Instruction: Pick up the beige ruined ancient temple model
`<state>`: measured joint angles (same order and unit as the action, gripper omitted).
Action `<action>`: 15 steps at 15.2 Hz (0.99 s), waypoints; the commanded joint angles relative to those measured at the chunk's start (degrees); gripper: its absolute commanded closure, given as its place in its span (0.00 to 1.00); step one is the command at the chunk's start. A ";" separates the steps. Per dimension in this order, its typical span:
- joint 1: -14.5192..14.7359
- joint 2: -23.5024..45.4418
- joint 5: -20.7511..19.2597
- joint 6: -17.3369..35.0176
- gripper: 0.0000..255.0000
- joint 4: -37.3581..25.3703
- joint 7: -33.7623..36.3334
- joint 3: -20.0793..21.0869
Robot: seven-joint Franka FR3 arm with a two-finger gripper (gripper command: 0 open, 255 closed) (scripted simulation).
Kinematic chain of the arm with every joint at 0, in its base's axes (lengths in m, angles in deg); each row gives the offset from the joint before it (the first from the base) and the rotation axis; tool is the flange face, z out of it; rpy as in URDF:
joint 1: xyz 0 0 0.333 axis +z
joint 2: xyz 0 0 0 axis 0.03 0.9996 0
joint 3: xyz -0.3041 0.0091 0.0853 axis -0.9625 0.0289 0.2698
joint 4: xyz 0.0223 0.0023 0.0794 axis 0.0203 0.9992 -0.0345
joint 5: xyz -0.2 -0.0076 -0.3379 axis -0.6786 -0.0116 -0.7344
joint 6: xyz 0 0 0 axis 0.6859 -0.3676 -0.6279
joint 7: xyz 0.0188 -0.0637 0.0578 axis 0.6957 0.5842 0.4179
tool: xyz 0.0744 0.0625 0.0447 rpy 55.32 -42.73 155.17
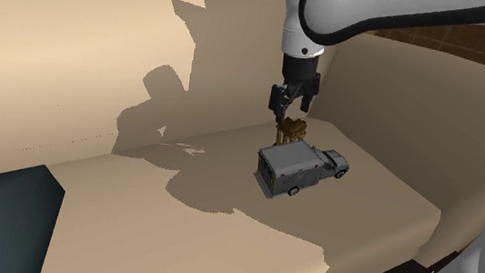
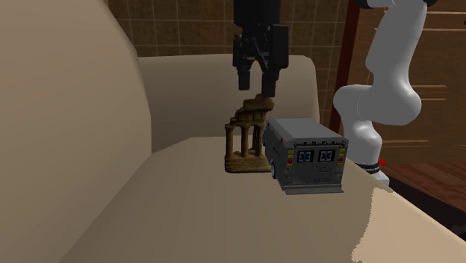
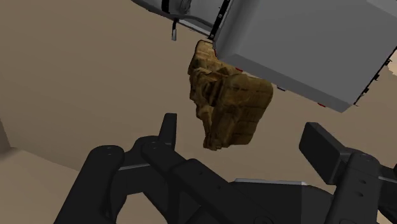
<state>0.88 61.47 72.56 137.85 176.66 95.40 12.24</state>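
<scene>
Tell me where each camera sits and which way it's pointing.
Shoulder view: raised, beside the robot, looking down over the sofa seat at the temple model and grey van; white arm and open gripper show.
Second exterior view: low over the seat, facing the arm across both models; arm and gripper show.
Wrist view: on the hand, looking down at the temple; black fingers show.
All three share temple and van.

The temple model (image 2: 246, 138) is a mottled tan-brown (darker between its columns). The van (image 2: 310, 153) is grey, with blue marks on its two rear windows and small red and yellow lights. The sofa (image 2: 187, 217) is plain beige, the gripper (image 2: 258, 90) black, the wall (image 2: 187, 26) brown and tiled.
</scene>
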 commanded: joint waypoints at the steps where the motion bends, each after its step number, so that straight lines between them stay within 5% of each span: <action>1: 0.12 0.85 -0.18 1.31 0.00 0.42 0.63 0.36; 8: 0.19 1.08 -0.18 5.59 0.00 4.48 0.72 0.50; 9: 0.20 1.06 -0.17 5.59 1.00 4.49 0.73 0.51; 15: 0.18 1.01 -0.16 5.62 1.00 4.57 0.68 0.48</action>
<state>1.09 62.43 72.44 143.52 181.11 96.10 12.75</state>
